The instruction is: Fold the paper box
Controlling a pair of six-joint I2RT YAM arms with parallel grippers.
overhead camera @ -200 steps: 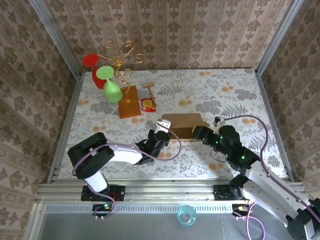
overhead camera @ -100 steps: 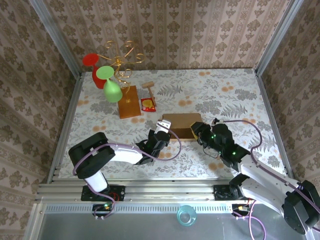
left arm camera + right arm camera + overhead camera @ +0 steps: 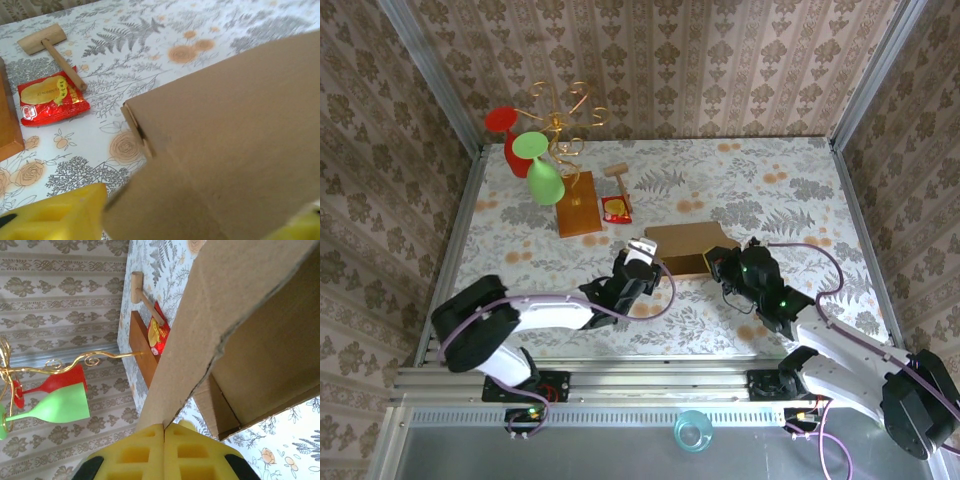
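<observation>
paper box (image 3: 685, 248) at table centre | left gripper (image 3: 648, 256) at its 8 o'clock, jaws wide, flap loose between | right gripper (image 3: 164, 430) at 4 o'clock, pinching wall edge | risk: one-sided pull drags or creases box

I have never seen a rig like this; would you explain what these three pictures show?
Two robot arms stand at a table's near edge. One picture looks down from above; the others come from a camera on each wrist, so the yellow fingers are the arm's own. On the table lie a cardboard box, a board with a wire stand holding a red glass and a green glass, a mallet and a red packet. The right gripper pinches a box flap; the left gripper is open at the box's other side.
</observation>
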